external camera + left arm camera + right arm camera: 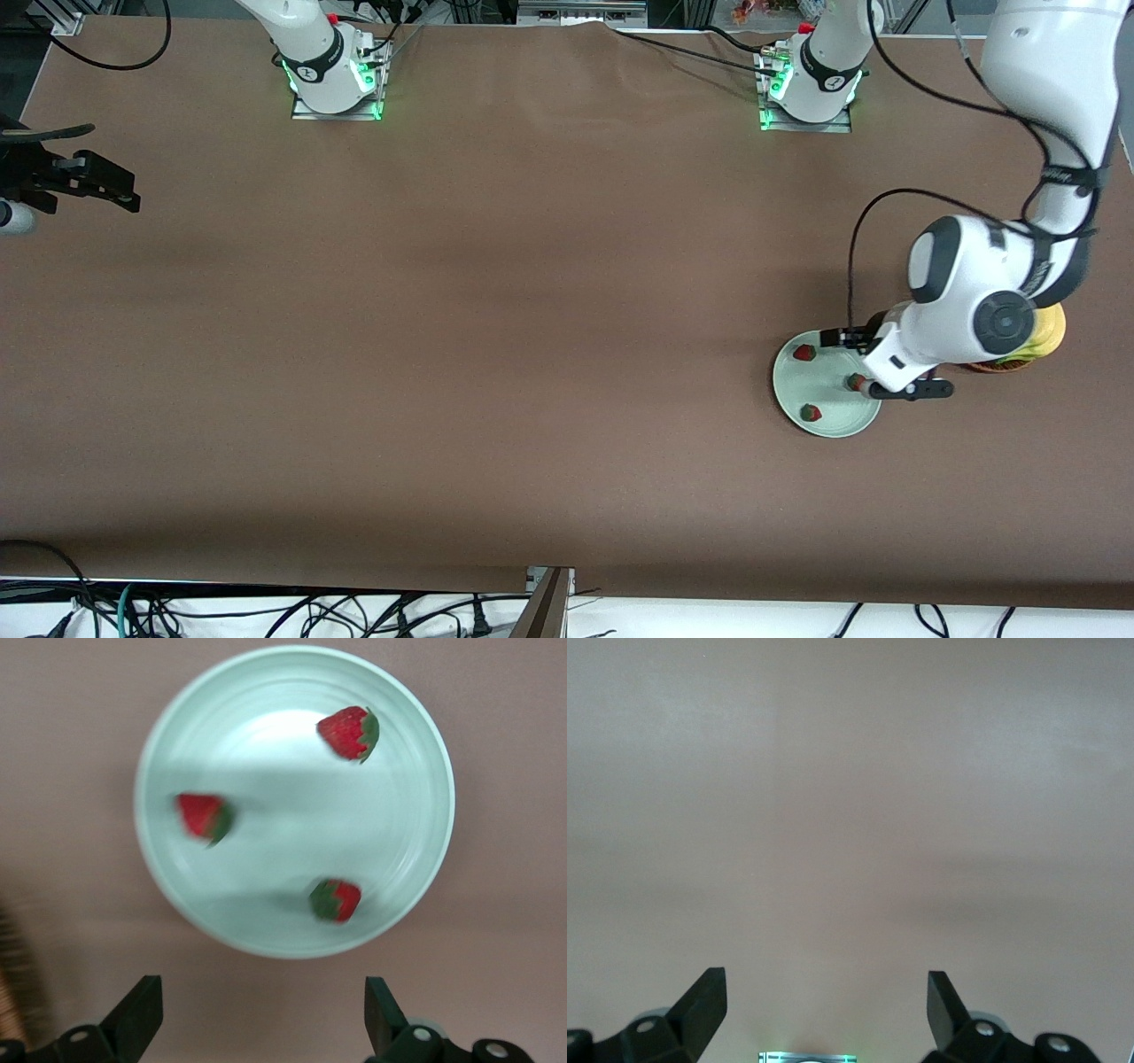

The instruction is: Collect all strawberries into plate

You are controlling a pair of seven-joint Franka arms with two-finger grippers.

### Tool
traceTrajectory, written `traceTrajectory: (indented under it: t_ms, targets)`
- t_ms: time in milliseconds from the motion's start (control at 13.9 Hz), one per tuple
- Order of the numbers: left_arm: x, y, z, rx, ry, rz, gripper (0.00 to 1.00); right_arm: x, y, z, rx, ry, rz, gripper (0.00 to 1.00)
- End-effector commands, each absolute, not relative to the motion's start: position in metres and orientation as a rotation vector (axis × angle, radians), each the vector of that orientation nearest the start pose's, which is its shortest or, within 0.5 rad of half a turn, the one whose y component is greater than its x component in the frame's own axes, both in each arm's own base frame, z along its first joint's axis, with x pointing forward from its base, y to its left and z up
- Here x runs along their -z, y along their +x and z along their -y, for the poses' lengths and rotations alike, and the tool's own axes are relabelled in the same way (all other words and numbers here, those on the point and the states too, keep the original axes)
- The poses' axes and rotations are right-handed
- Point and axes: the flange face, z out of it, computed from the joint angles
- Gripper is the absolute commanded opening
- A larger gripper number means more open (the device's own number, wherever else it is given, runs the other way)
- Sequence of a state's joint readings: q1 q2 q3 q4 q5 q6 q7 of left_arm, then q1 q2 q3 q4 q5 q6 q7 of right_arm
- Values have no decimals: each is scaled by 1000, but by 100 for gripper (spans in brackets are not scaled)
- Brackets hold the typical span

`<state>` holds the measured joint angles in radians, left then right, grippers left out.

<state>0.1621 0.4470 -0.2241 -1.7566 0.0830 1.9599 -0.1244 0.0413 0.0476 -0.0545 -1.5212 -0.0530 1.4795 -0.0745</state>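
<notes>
Three strawberries lie on the pale mint-green plate (793, 383): one (804, 353) farthest from the front camera, one (856, 382) by the rim under my left wrist, one (811, 412) nearest the front camera. In the left wrist view they show on the plate (266, 753) as separate berries (350, 731), (204, 815), (335, 900). My left gripper (886, 365) hangs over the plate's edge on the basket's side, open and empty (263, 1010). My right gripper (97, 173) waits open and empty (827, 1001) over bare table at the right arm's end.
A brown wicker basket (997, 365) with yellow fruit (1052, 330) stands beside the plate, mostly hidden under the left arm; a sliver of it shows in the left wrist view (9, 992). Brown table (496, 354) spreads around. Arm bases (337, 80) (811, 89) stand along the table's edge farthest from the front camera.
</notes>
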Motion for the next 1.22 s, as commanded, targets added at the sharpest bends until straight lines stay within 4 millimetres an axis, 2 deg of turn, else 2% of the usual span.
traceTrajectory:
  t_ms: [0,144,288,432,504,648,720,864,1007,1079,1151]
  targets:
    - [-371,610,21,-345,-3099,-23,100,-620,562,9,-139,-3177,69,100]
    - [-437,592,24,-288,-3126,16,100,-620,562,10,-139,-3177,67,100]
    - [-514,571,14,-119,-3156,87,100,-619,562,11,-141,-3177,64,100]
    - [-579,557,7,-123,-3185,134,100,-619,562,11,-141,-3177,64,100]
    - [-605,550,4,-180,-3183,127,100,-619,562,11,-141,-3177,64,100]
    - [-631,539,4,-220,-3178,139,100,-619,562,14,-141,-3176,60,100]
    - [-634,534,4,-247,-3172,159,100,-620,562,14,-136,-3177,59,100]
    - [-651,521,3,-212,-3155,147,100,-619,562,13,-139,-3177,62,100]
    - [-652,519,-7,-209,-3156,168,100,-619,562,13,-139,-3177,62,100]
    - [-654,517,-3,-204,-3157,154,100,-619,562,13,-139,-3177,64,100]
    - [-654,515,-8,-198,-3161,161,100,-620,562,13,-134,-3177,64,100]
